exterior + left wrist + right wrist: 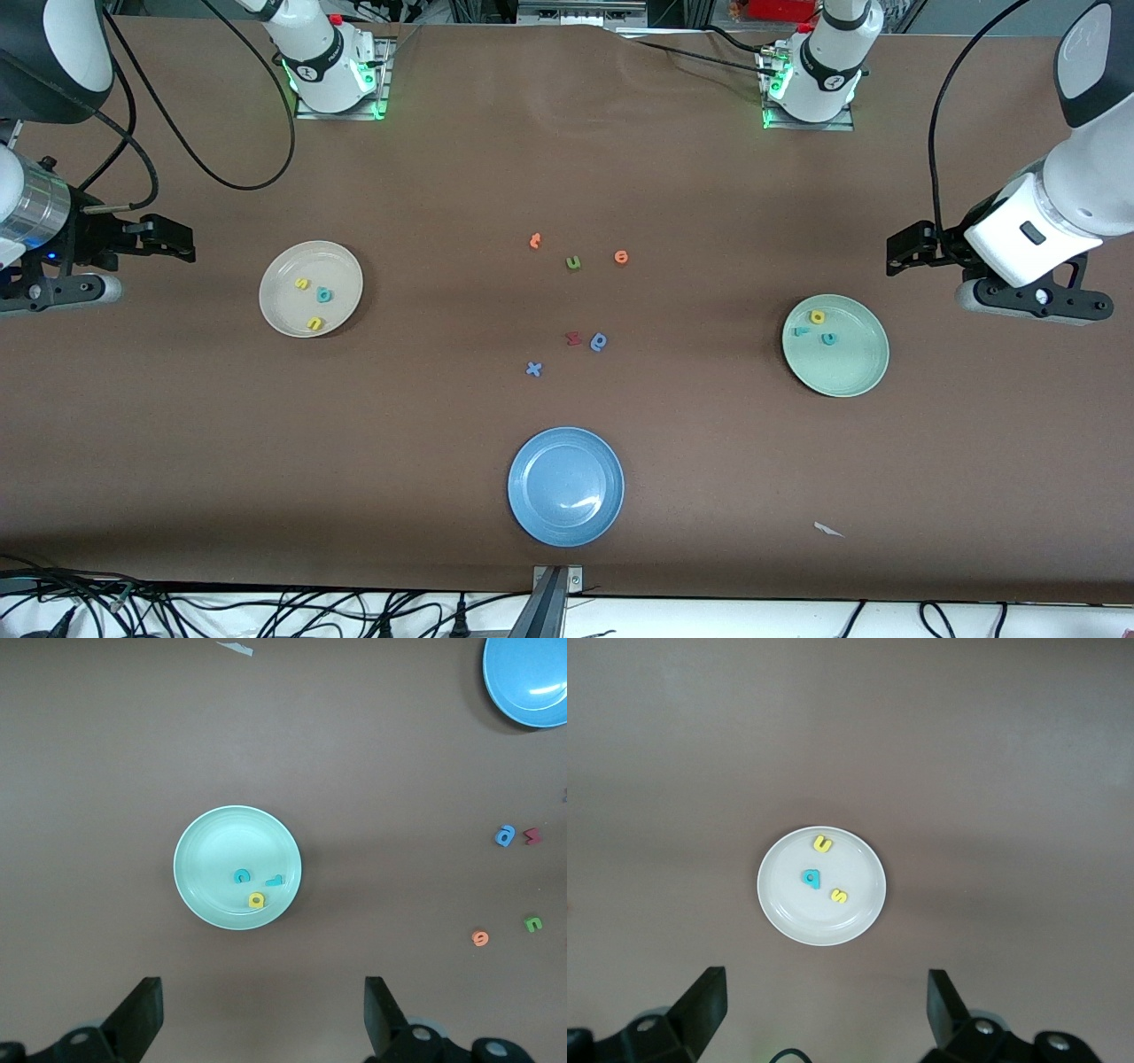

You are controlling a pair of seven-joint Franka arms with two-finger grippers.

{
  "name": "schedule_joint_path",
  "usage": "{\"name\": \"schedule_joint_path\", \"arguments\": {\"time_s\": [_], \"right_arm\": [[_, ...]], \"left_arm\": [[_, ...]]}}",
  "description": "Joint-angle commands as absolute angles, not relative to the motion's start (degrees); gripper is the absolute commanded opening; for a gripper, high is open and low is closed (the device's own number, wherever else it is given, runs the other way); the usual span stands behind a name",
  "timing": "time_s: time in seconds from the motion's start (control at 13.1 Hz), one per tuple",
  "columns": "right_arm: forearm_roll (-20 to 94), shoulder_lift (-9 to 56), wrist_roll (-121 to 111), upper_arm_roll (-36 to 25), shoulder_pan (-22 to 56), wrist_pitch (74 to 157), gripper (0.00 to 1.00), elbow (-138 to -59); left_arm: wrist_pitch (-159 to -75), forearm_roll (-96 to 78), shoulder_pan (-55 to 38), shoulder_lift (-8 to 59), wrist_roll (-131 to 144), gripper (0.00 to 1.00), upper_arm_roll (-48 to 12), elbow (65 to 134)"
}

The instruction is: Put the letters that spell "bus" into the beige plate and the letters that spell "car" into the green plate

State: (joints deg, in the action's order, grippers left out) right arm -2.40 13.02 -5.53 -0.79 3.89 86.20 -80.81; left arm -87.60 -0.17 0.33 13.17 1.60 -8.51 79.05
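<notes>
Across both plates the sorting looks unfinished: the beige plate (311, 289) holds the yellow "s" (302, 284), teal "b" (324, 295) and yellow "u" (314, 324); the green plate (835, 345) holds the yellow "a" (818, 316), teal "r" (800, 331) and teal "c" (829, 338). My left gripper (904, 251) hangs at the green plate's two o'clock, my right gripper (182, 241) at the beige plate's ten o'clock, both wide open and empty. A low sweep could knock a rim and spill letters.

You are getting even, bright overhead light; the matte brown desk (567, 177) is showing no glare, while the glossy round blue plate (566, 486) is catching a small white highlight. Shadows are staying soft.
</notes>
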Motion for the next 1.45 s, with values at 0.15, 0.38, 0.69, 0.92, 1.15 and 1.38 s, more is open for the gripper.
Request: {"name": "schedule_joint_path", "arguments": {"time_s": [0.15,0.38,0.69,0.92,1.15,1.38], "right_arm": [[-3.0,13.4,-5.2,-0.5,3.6,86.1,1.00,-79.5],[-2.9,13.5,-5.2,-0.5,3.6,86.2,1.00,-79.5],[-2.7,13.5,-5.4,-0.5,3.0,86.2,1.00,-79.5],[-2.6,13.5,-5.3,-0.5,2.9,86.2,1.00,-79.5],[-2.6,13.5,-5.4,-0.5,2.9,86.2,1.00,-79.5],[-2.6,13.5,-5.4,-0.5,2.7,86.3,1.00,-79.5]], "left_arm": [[-86.9,-0.6,0.2,12.5,0.4,1.00,-8.3,78.8],[-87.0,-0.6,0.2,12.5,0.4,1.00,-8.3,78.8],[-87.0,-0.4,0.1,12.5,0.4,1.00,-8.5,78.8],[-86.9,-0.4,0.1,12.5,0.4,1.00,-8.5,78.7],[-87.0,-0.3,0.1,12.5,0.4,1.00,-8.5,78.7],[-87.0,-0.3,0.1,12.5,0.4,1.00,-8.5,78.8]]}}
